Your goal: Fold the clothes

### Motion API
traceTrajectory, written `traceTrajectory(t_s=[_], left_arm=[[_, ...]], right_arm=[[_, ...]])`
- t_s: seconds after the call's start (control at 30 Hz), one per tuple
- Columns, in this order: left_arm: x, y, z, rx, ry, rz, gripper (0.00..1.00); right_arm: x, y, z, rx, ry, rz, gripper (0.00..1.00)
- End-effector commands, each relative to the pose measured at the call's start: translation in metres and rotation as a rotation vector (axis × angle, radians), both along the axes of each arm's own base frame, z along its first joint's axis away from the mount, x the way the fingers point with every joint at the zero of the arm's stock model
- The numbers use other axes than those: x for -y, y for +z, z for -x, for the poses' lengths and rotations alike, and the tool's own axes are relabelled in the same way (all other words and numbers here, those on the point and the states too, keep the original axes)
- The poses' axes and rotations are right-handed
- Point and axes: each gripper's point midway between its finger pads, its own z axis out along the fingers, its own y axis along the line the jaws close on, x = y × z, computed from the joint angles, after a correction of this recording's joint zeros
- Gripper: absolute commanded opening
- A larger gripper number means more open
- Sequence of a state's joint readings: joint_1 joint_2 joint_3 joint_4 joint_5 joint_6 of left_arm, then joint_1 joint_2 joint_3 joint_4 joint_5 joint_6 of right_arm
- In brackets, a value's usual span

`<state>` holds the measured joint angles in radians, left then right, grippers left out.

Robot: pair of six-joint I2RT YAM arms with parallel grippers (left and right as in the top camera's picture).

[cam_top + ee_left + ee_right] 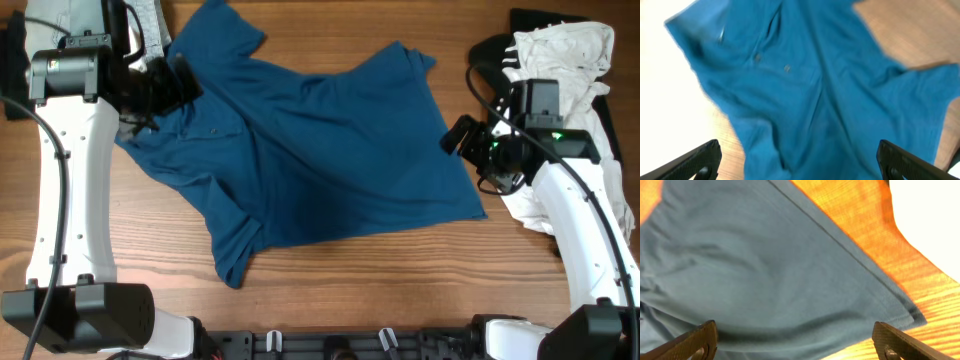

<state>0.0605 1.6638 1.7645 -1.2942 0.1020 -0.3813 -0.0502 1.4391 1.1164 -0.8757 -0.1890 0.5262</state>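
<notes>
- Blue polo shirt [310,160] lies rumpled but mostly spread over the middle of the table [400,285], with its collar end toward the far left corner and its hem toward the right edge.
- Your left gripper [185,80] hovers over the collar and button placket. In its wrist view the fingers [695,162] stand wide apart with nothing between them.
- Your right gripper [462,135] is at the shirt's right hem edge. Its fingers [892,340] are likewise spread wide and empty, above the hem corner lying on bare wood.
- White clothes [560,45] are heaped at the far right corner, and pale grey cloth [150,25] lies at the far left corner.
</notes>
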Motion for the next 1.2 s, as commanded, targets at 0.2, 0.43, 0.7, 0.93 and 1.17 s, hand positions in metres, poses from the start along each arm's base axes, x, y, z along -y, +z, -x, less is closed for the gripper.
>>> traceTrajectory(t_s=[0.2,0.43,0.7,0.93,1.17], left_arm=[[0.055,-0.064,0.069,-0.336,-0.113,0.063,1.0],[0.123,-0.142,0.116,-0.475,-0.123,0.034,0.96],[0.111,-0.187,0.134,-0.524,-0.088,-0.159,0.87],[0.101,-0.227,0.145,-0.666,-0.079,-0.242,0.88],[0.089,-0.229,0.146,-0.684,-0.061,-0.283,0.74]], right_arm=[[0.003,0.018,-0.01,0.048,0.009,0.028,1.0],[0.01,0.017,-0.011,0.053,0.006,0.072,1.0],[0.011,0.018,-0.016,0.071,0.005,0.076,1.0],[0.01,-0.005,-0.012,-0.015,0.022,0.077,1.0],[0.01,-0.03,-0.008,-0.105,0.036,0.076,1.0]])
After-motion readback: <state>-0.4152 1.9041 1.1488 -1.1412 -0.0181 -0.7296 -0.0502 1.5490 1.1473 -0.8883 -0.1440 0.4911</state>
